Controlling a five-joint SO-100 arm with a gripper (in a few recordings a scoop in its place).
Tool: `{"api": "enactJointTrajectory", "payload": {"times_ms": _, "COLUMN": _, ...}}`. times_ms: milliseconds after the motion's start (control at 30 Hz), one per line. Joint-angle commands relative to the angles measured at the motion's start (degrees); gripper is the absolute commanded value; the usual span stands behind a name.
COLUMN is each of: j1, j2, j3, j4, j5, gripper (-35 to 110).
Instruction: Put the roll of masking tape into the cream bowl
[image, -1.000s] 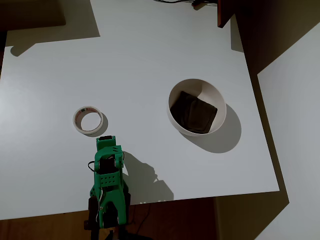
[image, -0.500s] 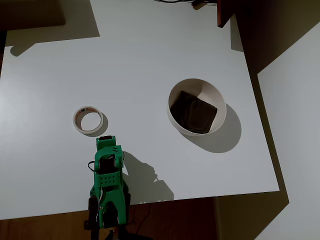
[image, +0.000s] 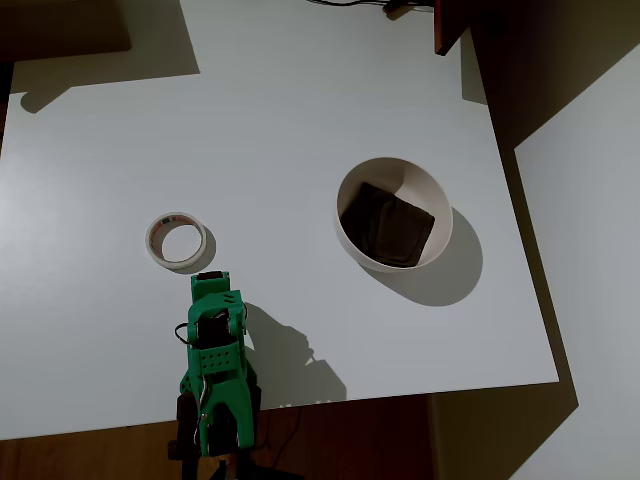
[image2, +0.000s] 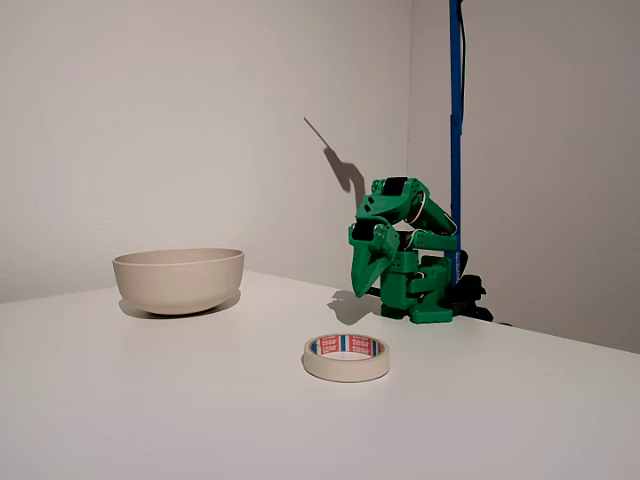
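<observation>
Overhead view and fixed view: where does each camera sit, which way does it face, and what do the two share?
Overhead view: above the white table, looking straight down; green arm folded at the bottom edge, end effector near the roll of masking tape.
Fixed view: low, near table height, facing the arm and wall; end effector points down.
Shared: both show the tape, the cream bowl and the arm. From overhead, a dark folded item lies in the bowl.

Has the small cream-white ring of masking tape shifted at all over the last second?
No. In the overhead view the cream-white ring of masking tape lies flat at the same spot left of the round cream bowl.
</observation>
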Motion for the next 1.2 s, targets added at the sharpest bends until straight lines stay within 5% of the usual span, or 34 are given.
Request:
{"api": "enactJointTrajectory", "payload": {"times_ms": 0, "j1": -2.02, "j2": -2.64, "j3": -2.99, "j4": -1.67, "j5": 0.0, "gripper": -8}}
{"api": "enactJointTrajectory", "payload": {"times_ms": 667, "j1": -3.69, "j2": -59.41, "j3": -28.65, "j4": -13.54, "j5": 0.7, "gripper": -8}}
{"api": "enactJointTrajectory", "payload": {"times_ms": 1167, "j1": -10.99, "j2": -70.75, "j3": -36.56, "j4": -16.44, "j5": 3.34, "gripper": -3}}
